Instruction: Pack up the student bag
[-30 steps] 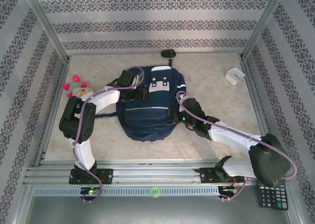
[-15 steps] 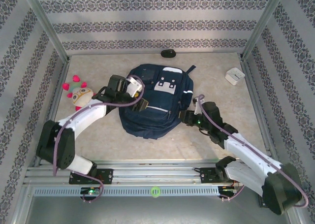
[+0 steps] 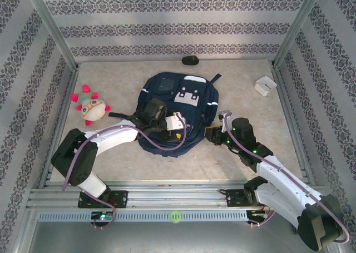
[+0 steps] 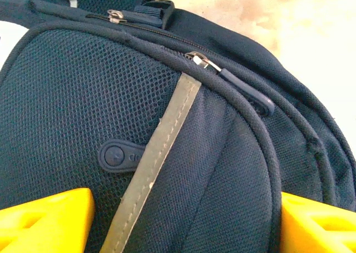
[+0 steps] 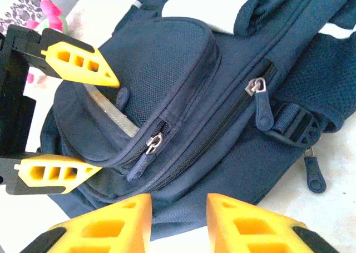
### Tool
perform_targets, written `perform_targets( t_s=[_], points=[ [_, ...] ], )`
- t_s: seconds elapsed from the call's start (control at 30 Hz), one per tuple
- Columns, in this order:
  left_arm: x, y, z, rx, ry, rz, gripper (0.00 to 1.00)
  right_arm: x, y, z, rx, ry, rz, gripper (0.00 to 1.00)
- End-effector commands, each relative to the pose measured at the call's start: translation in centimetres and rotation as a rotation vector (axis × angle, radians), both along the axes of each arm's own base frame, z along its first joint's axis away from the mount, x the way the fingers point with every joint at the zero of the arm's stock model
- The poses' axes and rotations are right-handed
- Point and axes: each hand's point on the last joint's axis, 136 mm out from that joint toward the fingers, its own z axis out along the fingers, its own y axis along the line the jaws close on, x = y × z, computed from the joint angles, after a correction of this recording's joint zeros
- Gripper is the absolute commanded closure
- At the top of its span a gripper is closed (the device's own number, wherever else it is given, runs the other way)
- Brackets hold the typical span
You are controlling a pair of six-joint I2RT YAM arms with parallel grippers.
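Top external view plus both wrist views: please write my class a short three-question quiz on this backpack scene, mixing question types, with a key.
1. True or false: the left gripper straddles the front pocket of the student bag.
2. Seen from the top, what lies on the table left of the bag? A) plush toy B) book C) bottle
3. Fill in: the jaws of the right gripper stand ____.
Key: 1 true; 2 A; 3 open.
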Motion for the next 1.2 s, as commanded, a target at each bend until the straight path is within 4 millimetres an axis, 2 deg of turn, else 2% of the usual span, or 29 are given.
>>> perform_targets(
  t_s=[0.0,0.13,0.17,0.27,0.37,0.43,0.5,0.6,0.73,0.9,1.03,1.17],
  points=[
    [1.6,-0.8,0.6,0.015,-0.098,0.003,0.37,0.3,0.1,-0.1,-0.028,-0.047,0.035,0.68],
    [0.9,-0.8,2.3,-0.092,-0.092,0.031,0.80,0.6,0.7,-0.5,-0.061,-0.096,0.083,0.69],
    [0.4,-0.8,2.9,-0.134,-0.064,0.022,0.87,0.6,1.2,-0.7,-0.071,-0.114,0.111,0.68],
    [-0.7,-0.8,4.2,-0.247,0.053,-0.005,0.96,0.6,3.2,-1.0,-0.073,-0.152,0.232,0.67],
    [-1.4,-0.9,4.5,-0.285,0.112,-0.035,0.98,1.2,4.8,-0.7,-0.042,-0.115,0.292,0.64],
    [-1.5,-1.1,4.6,-0.295,0.124,-0.042,0.98,1.4,5.9,-0.4,-0.017,-0.104,0.330,0.57],
    [-1.6,-1.2,4.8,-0.301,0.122,-0.051,0.98,1.4,7.0,-0.3,-0.012,-0.105,0.369,0.54],
    [-1.8,-1.0,4.6,-0.292,0.118,-0.059,0.98,1.6,7.9,-0.2,-0.012,-0.105,0.393,0.53],
    [-2.0,-0.8,4.6,-0.279,0.109,-0.068,0.98,2.1,7.8,-0.3,-0.025,-0.107,0.370,0.51],
    [-2.4,-0.6,4.9,-0.274,0.100,-0.080,0.98,3.9,5.9,-1.6,-0.114,-0.078,0.250,0.74],
    [-2.8,-0.3,4.9,-0.262,0.098,-0.093,0.98,5.2,4.1,-1.1,-0.114,-0.087,0.155,0.98],
    [-3.5,0.0,4.7,-0.235,0.108,-0.120,0.98,6.7,2.3,-0.9,-0.121,-0.083,0.053,1.00]
  ],
)
